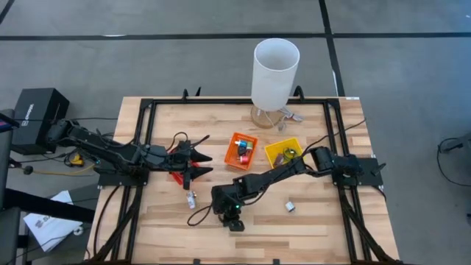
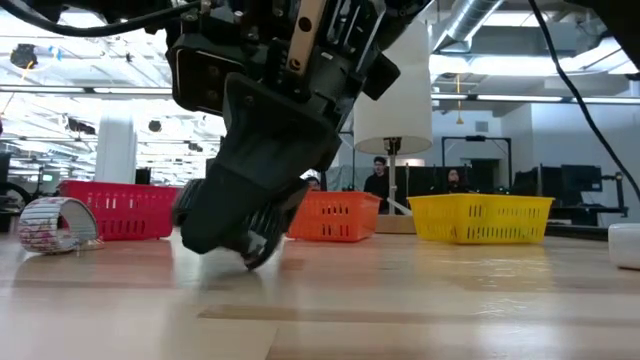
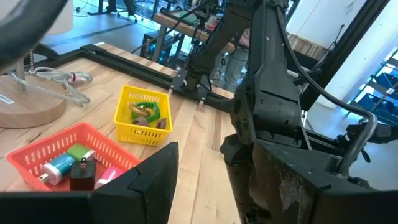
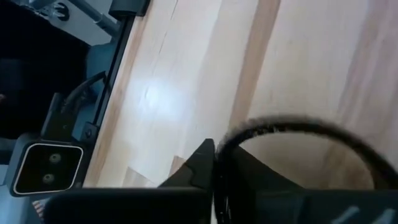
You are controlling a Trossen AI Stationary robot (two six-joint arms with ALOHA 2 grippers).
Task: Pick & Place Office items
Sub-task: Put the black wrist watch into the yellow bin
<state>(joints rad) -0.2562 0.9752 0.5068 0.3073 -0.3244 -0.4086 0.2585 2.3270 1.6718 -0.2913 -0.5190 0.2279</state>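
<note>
My right gripper [image 1: 234, 221] reaches down to the table near its near edge, its tips [image 2: 255, 258] at the wood, closing on nothing. My left gripper [image 1: 202, 162] hovers open over the red bin [image 1: 176, 177], touching nothing. Small items lie in the orange bin [image 1: 241, 149] and the yellow bin [image 1: 283, 152]. Loose on the table are a small white piece [image 1: 191, 199] and a patterned tape ring [image 2: 55, 225]. My right gripper has nothing between its two fingers; the black cord beside it is the arm's own cable. The fingers come from above, slanting down toward the table's near edge. The cord arcs through the air above the wood.
A tall white cylinder [image 1: 276, 70] stands on a round wooden base at the far edge, with silvery clips [image 3: 59, 81] beside it. A black frame [image 1: 221, 103] borders the table. Bare wood lies right of the right gripper. People stand in the room behind [image 2: 378, 180].
</note>
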